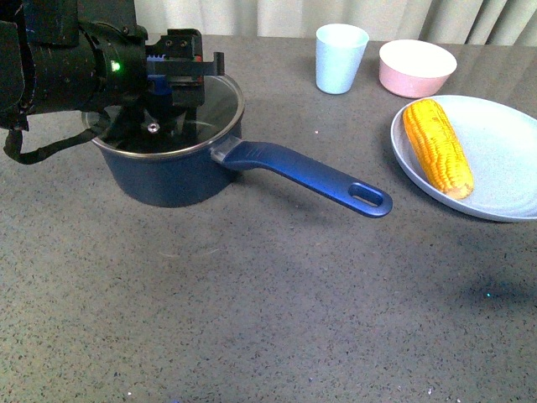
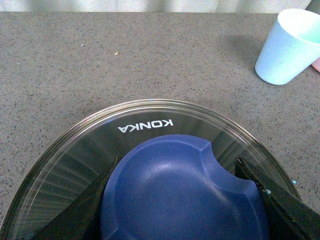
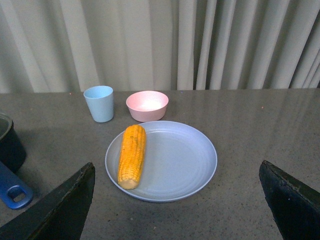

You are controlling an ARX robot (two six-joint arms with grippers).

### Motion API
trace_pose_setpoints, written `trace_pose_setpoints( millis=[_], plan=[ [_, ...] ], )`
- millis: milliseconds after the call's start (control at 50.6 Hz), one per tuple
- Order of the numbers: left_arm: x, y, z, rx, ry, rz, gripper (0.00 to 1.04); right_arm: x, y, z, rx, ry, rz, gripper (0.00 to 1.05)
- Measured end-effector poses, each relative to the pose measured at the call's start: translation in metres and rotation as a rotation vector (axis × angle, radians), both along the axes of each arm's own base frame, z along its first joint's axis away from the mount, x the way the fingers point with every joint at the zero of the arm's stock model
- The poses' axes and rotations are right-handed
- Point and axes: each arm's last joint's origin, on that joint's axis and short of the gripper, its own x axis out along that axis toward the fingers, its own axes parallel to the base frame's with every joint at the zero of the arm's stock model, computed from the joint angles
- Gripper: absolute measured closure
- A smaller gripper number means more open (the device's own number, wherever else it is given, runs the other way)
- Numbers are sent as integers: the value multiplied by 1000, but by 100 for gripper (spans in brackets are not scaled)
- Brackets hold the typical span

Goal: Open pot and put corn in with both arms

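The dark blue pot (image 1: 168, 180) stands at the left, its long handle (image 1: 319, 178) pointing right. Its glass lid (image 1: 220, 94) lies over the rim; the lid also shows in the left wrist view (image 2: 150, 120). My left gripper (image 1: 172, 91) is shut on the lid's blue knob (image 2: 180, 195), one finger (image 2: 75, 215) on each side. The corn (image 1: 436, 144) lies on the pale blue plate (image 1: 503, 159) at the right. My right gripper (image 3: 177, 210) is open and empty, short of the plate (image 3: 185, 160) and the corn (image 3: 132, 155). It is out of the front view.
A pale blue cup (image 1: 340, 57) and a pink bowl (image 1: 417, 67) stand at the back, behind the plate. In the right wrist view the pot's handle end (image 3: 12, 190) is left of the plate. Curtains hang behind the table.
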Motion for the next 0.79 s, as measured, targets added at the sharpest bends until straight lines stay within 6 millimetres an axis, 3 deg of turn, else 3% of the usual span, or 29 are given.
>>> trace_pose_setpoints(
  millis=[237, 455, 573, 791],
  plan=[
    [-3, -3, 10, 9, -11, 8, 46, 0, 0, 0, 0, 0, 0, 9],
    [-16, 9, 43, -35, -76, 31, 46, 0, 0, 0, 0, 0, 0, 9],
    [-21, 44, 55, -51, -107, 122, 46, 0, 0, 0, 0, 0, 0, 9],
    [-24, 119, 36, -28, -100, 361, 46, 0, 0, 0, 0, 0, 0, 9]
  ],
)
